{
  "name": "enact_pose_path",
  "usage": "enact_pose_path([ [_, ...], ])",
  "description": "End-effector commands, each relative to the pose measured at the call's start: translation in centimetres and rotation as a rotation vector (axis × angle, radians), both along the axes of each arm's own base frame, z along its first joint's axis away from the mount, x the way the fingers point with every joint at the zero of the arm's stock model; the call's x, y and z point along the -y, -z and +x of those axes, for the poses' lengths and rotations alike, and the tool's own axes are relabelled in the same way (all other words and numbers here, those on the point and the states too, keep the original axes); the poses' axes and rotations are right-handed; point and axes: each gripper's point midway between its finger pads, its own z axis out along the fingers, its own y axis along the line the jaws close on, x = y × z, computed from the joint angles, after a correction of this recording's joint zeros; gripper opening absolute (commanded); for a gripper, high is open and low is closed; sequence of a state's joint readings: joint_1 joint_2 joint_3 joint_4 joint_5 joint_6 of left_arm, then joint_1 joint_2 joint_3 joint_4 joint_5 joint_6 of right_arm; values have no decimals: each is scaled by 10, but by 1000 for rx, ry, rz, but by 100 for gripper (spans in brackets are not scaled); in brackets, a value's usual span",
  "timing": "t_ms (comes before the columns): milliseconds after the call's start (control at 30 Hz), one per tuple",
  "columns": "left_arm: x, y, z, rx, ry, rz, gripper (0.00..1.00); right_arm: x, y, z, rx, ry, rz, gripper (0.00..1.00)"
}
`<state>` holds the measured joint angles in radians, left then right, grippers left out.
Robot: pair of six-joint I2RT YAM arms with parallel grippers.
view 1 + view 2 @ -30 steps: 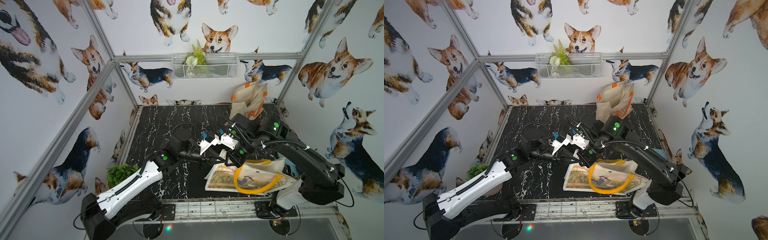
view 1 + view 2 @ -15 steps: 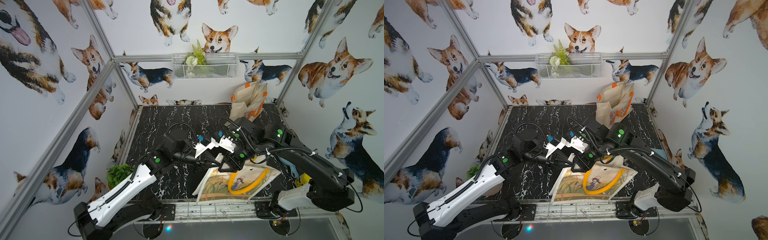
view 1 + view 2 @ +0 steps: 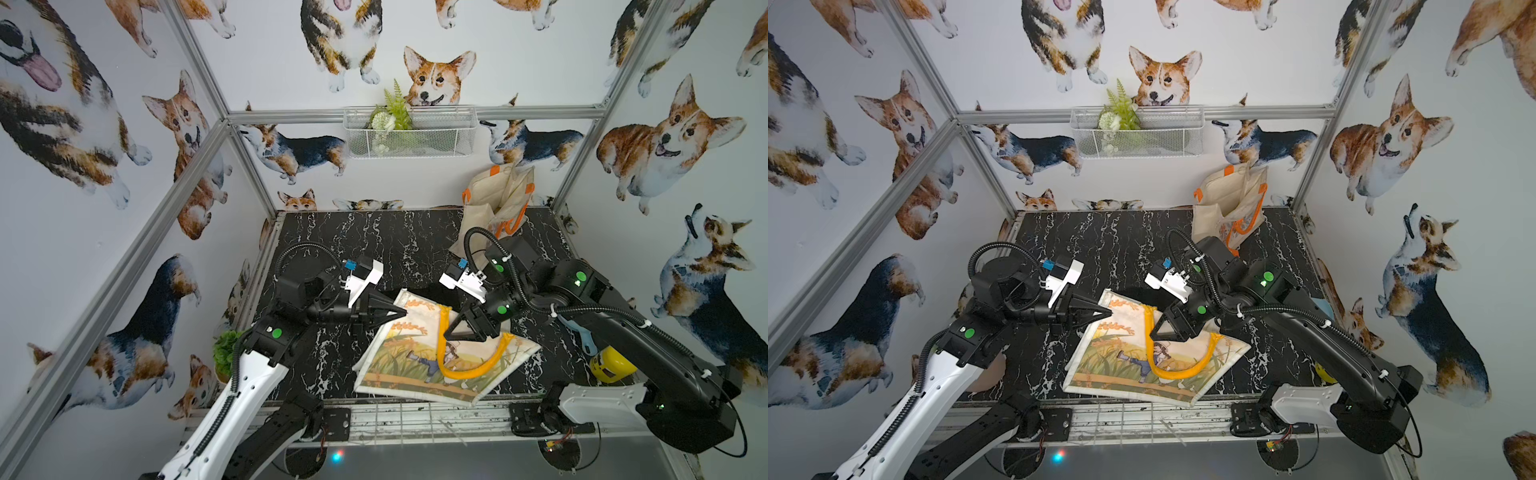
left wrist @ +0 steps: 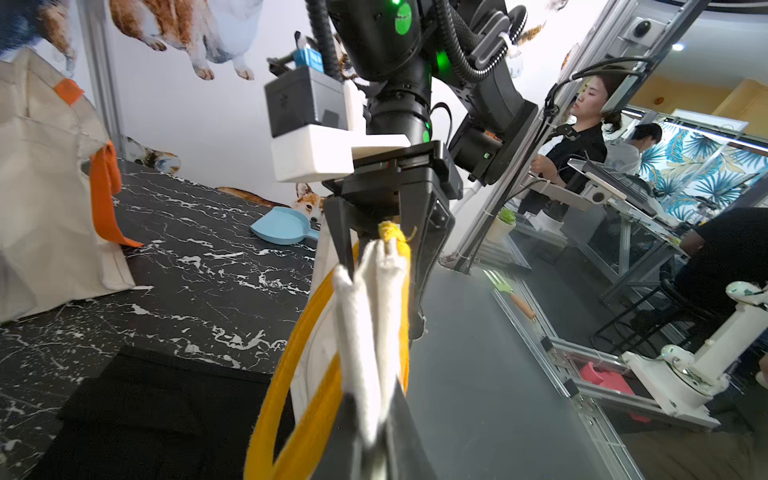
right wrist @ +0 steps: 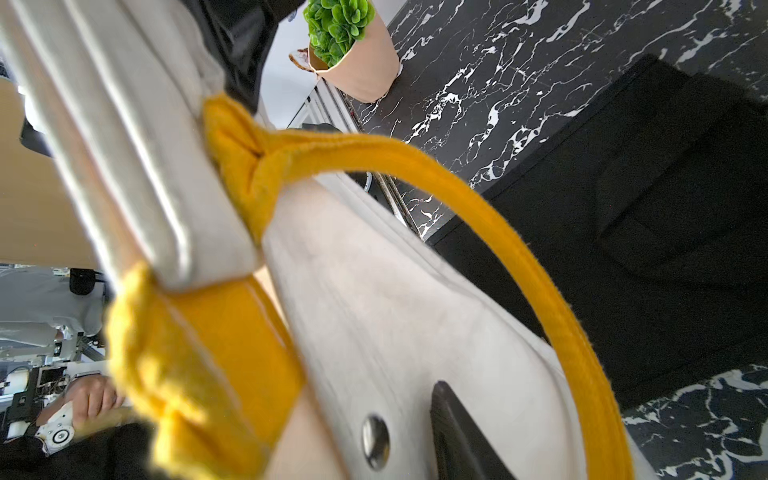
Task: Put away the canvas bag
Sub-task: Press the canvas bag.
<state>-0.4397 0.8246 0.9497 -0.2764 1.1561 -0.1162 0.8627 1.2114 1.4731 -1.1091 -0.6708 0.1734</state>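
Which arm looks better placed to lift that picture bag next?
Left, probably: the left gripper is shut on a corner of the canvas bag, while the right gripper stands open astride its rim by the yellow handle, not clamped.

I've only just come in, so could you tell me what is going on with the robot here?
Both arms are working on the canvas bag near the front edge of the table. The left gripper is shut on the bag's upper corner, holding it up while the rest hangs above the table. The right gripper has its jaws astride the rim by the yellow handle; whether they pinch it is unclear.
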Motion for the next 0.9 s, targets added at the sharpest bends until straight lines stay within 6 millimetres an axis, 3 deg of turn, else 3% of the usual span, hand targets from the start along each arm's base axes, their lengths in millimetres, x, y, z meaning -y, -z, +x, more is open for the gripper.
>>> enact_pose_path([
  [0,-10,-9,5,63,-8,-27,0,12,2,-11,-19,-15,-24,48],
  [267,-21,1,24,80,-87,12,0,27,-5,-30,-48,-8,29,49],
  [867,-27,-2,38,122,-153,14,0,52,11,-45,-54,50,19,53],
])
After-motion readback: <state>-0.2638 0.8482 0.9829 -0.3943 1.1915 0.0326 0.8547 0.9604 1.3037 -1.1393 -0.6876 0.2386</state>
